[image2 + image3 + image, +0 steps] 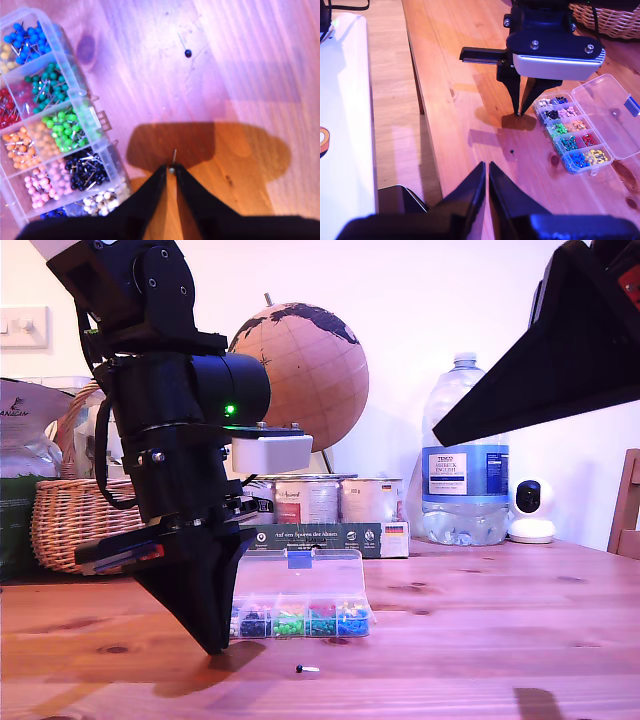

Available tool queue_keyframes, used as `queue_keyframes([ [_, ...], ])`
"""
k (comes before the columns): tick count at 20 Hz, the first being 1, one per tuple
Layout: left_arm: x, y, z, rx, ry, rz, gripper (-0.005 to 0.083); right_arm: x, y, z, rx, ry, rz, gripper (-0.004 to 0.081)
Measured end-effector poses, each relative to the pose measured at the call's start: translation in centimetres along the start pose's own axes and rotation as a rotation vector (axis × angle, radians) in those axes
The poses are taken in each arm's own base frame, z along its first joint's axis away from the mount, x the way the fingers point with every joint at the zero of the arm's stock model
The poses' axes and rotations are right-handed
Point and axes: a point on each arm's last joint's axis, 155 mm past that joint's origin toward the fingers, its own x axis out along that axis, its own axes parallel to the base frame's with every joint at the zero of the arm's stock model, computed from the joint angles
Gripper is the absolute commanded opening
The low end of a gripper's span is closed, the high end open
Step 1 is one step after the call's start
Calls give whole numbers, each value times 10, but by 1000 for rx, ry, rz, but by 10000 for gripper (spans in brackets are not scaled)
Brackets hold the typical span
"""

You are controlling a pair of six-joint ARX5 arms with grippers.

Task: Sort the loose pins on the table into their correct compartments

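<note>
My first gripper points down over the table, just above the wood, and its jaws are almost closed on a small pale-headed pin whose thin shaft sticks out past the tips (the head looks white, but I cannot tell for sure). Just beside it, toward the exterior view's right, stands the clear plastic box with its lid open, its compartments full of coloured pins. A black pin lies loose on the table, in front of the box in the exterior view. My second gripper hangs high above the table with jaws pressed together, holding nothing.
</note>
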Motion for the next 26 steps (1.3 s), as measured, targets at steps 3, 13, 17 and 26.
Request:
queue_keyframes([
  [3,0,-1,-1,0,3,-2,-24,0,0,0,0,0,0,-13],
  [13,0,4,-3,-21,47,28,-24,0,0,0,-1,-1,-1,-13],
  [17,0,-3,0,-119,75,12,-24,0,-1,1,-2,-5,-2,-13],
  [26,-5,-9,11,-342,71,14,-24,0,-1,2,-3,-6,-3,-13],
])
